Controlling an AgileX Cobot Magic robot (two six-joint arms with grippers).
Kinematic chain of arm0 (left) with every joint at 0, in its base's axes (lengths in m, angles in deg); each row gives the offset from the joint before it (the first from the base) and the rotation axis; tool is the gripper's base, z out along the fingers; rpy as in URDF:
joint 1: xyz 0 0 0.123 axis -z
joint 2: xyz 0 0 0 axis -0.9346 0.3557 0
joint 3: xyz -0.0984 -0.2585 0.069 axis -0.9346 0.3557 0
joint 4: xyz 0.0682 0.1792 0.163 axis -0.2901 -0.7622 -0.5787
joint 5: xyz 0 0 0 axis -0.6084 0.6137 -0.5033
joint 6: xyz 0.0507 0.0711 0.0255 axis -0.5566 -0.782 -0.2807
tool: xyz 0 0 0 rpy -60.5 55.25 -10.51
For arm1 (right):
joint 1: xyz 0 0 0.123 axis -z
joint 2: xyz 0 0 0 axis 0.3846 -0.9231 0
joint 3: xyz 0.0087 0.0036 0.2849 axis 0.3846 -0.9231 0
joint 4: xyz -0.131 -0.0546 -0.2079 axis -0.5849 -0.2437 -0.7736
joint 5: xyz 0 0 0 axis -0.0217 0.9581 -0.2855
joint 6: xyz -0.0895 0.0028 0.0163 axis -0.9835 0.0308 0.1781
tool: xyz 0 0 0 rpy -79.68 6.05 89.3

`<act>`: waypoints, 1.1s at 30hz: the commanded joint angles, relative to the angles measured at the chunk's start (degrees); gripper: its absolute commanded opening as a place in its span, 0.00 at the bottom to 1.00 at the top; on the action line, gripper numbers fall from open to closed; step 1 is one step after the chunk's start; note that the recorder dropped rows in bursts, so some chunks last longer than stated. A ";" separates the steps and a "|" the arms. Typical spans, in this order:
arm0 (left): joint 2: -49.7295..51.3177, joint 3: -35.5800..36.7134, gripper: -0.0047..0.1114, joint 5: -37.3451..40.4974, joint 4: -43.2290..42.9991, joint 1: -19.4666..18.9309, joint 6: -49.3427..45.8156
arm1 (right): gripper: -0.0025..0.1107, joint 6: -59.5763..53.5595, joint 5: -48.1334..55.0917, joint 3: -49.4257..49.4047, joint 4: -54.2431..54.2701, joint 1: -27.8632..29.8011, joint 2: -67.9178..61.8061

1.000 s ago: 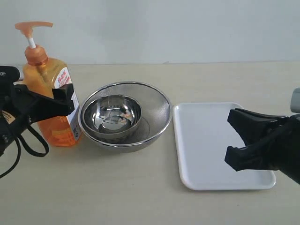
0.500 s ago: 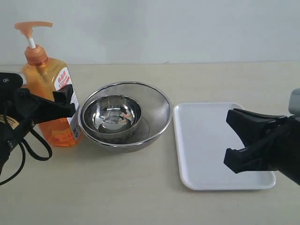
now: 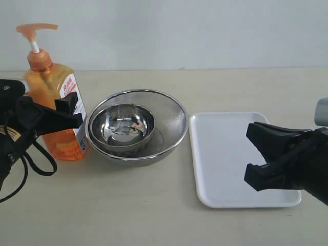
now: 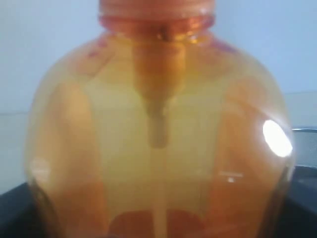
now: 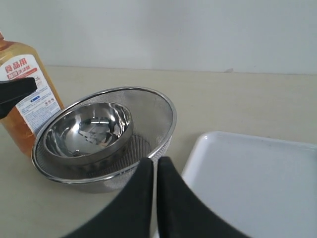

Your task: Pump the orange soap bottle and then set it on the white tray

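The orange soap bottle point(image 3: 54, 110) stands upright at the far left of the table, its pump head raised. My left gripper point(image 3: 72, 111) reaches in from the left edge. Its near finger lies across the bottle's front by the label, and the far finger is hidden behind the bottle. In the left wrist view the bottle point(image 4: 158, 124) fills the frame, with dark fingers point(image 4: 15, 208) pressed at both lower sides. The white tray point(image 3: 225, 143) lies flat on the right. My right gripper point(image 3: 250, 154) hovers over the tray's right part, empty, with its fingers together point(image 5: 154, 163).
A round steel mesh bowl point(image 3: 169, 115) holding a smaller steel bowl point(image 3: 123, 125) sits between the bottle and the tray, almost touching both. A pale wall runs behind the table. Black cables hang under the left arm point(image 3: 31, 154).
The left arm has tilted and settled tighter against the bottle, which has stayed put. The right gripper has stayed almost still over the tray.
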State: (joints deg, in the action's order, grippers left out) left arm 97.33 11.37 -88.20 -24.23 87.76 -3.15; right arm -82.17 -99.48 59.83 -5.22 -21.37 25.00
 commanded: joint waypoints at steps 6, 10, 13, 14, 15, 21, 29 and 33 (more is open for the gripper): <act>-10.44 3.14 0.08 -2.63 -0.45 0.34 1.16 | 0.02 0.28 0.58 -0.37 -0.34 0.00 0.40; -16.70 3.26 0.08 2.35 -3.28 0.34 -0.22 | 0.02 -0.55 0.11 -0.37 -0.08 0.00 0.40; -22.16 3.26 0.08 5.82 -3.64 0.34 -0.15 | 0.02 -0.42 -5.28 -0.37 1.46 0.00 0.64; -24.10 3.26 0.08 7.48 -3.64 0.34 -0.03 | 0.02 -0.42 -8.06 -0.37 3.53 0.00 0.78; -25.63 3.26 0.08 9.26 -4.51 0.34 -0.03 | 0.02 -0.72 -11.10 -0.37 5.74 0.00 0.89; -35.25 1.90 0.08 16.36 -11.23 0.34 5.01 | 0.02 -12.03 -24.18 -0.37 26.09 0.00 1.31; -37.11 -4.01 0.08 21.09 -17.84 3.52 13.97 | 0.02 -29.18 -29.98 -0.37 32.65 0.00 1.31; -36.89 -7.12 0.08 22.81 -17.95 7.80 14.12 | 0.02 -29.18 -30.58 -0.37 33.16 0.00 1.31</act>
State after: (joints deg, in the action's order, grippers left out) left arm 61.28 6.99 -61.86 -41.58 92.92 9.71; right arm -110.28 -128.84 59.83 27.09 -21.37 26.14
